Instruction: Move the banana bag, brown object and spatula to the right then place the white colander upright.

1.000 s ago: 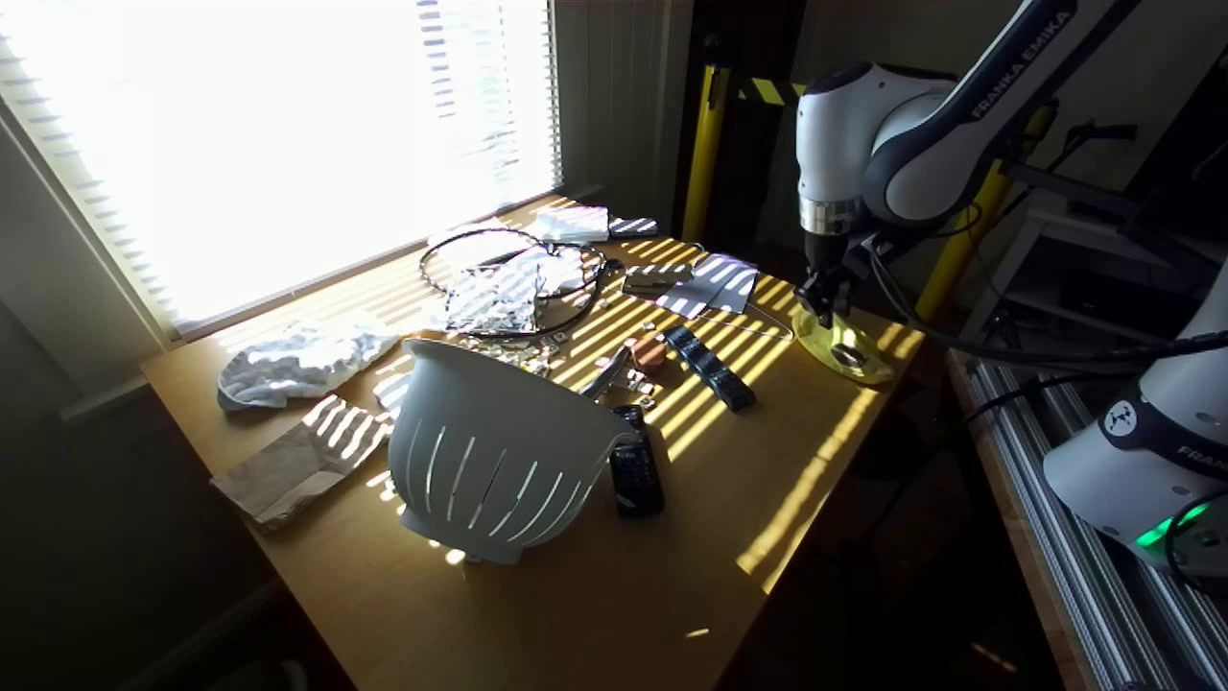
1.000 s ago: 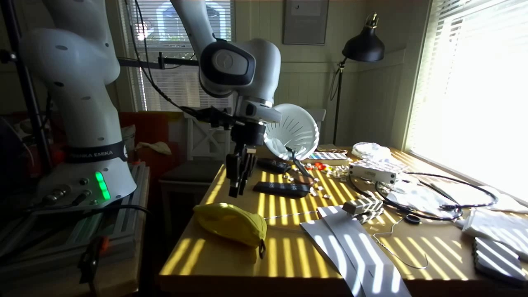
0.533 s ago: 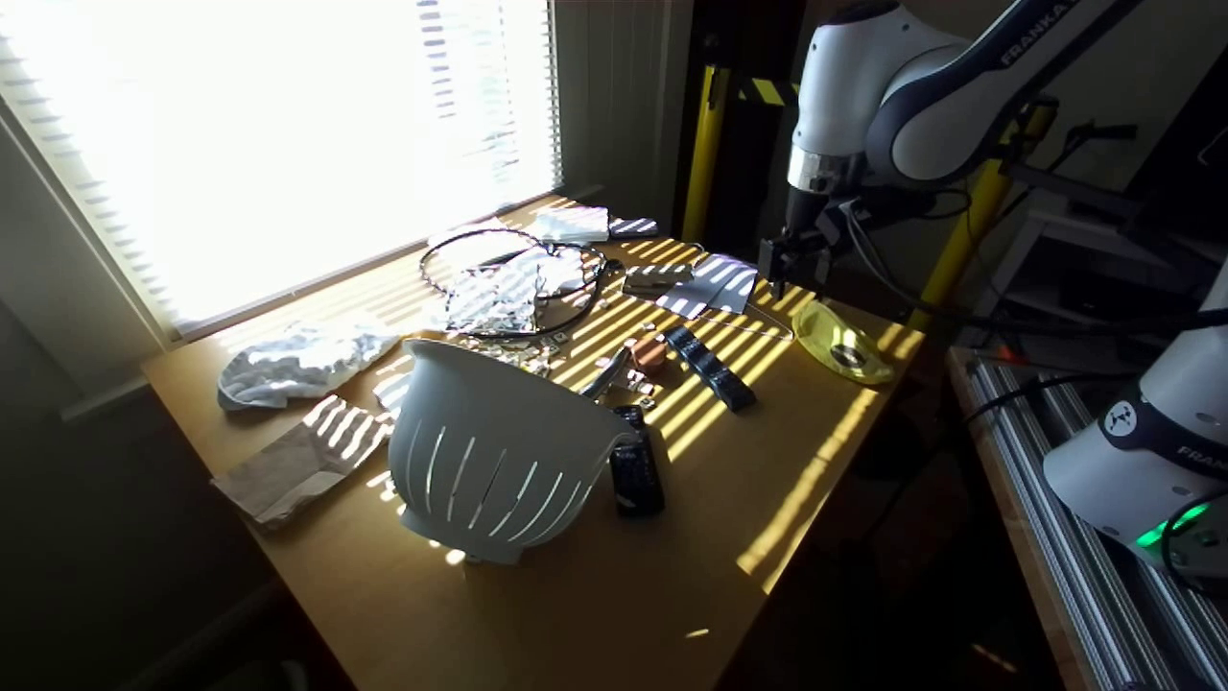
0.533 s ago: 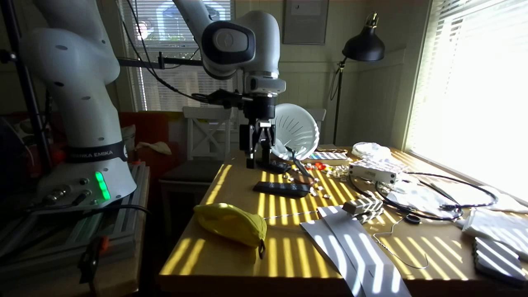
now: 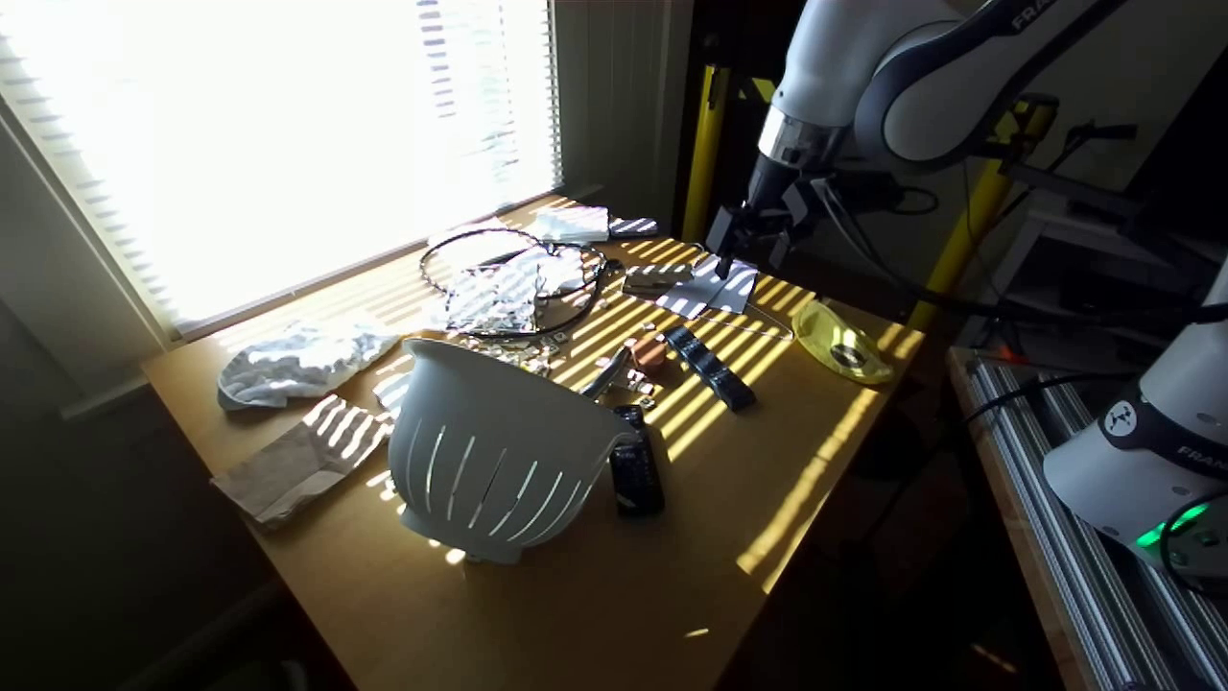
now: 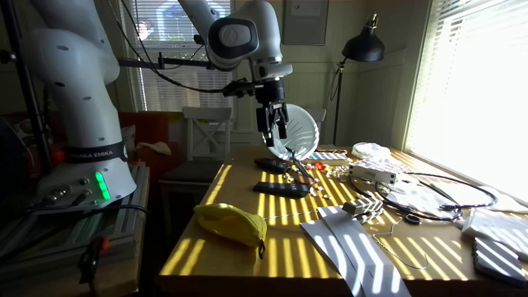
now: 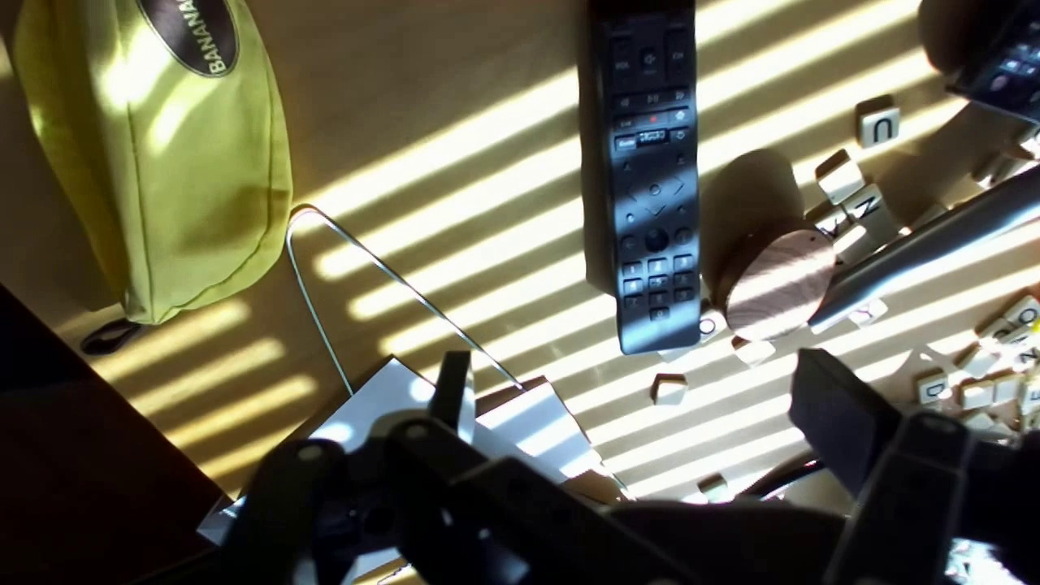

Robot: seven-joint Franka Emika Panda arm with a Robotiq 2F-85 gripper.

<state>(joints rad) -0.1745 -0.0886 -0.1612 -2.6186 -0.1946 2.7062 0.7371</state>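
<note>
Black two-fingered end effector (image 7: 638, 386) hangs in mid-air w/ fingers spread wide & nothing between them, well apart from the white plastic-looking slotted colander (image 5: 508, 437). Progress, my guess: approx. 1 of 4 steps done. Plump yellow cloth-like banana bag (image 6: 231, 225) lies loose on the light-brown wooden table (image 5: 595, 614), well apart from the colander on the side its mouth faces; prob. counts as moved, tho "right" depends on viewpoint. Round brown wood-grain disc (image 7: 782, 284), prob. the "brown object", lies near the colander's mouth, so prob. TBD. Ditto the slim black long-handled spatula (image 7: 926, 253): one end reaches toward the colander's rim, can't tell if touching. Last step TBD too: colander's tipped, mouth sideways, not upright.

Looks: bag has a lengthwise seam, dark oval label w/ pale letters (BANANA, then cut off in wrist view) & small dark tab at one end. Colander wall has long narrow slots. Disc face carries sun stripes. Spatula handle smooth & shiny; can't make out its head. Long black remote (image 5: 638, 472) sits just beside the colander's rim & might snag it during righting.
</note>
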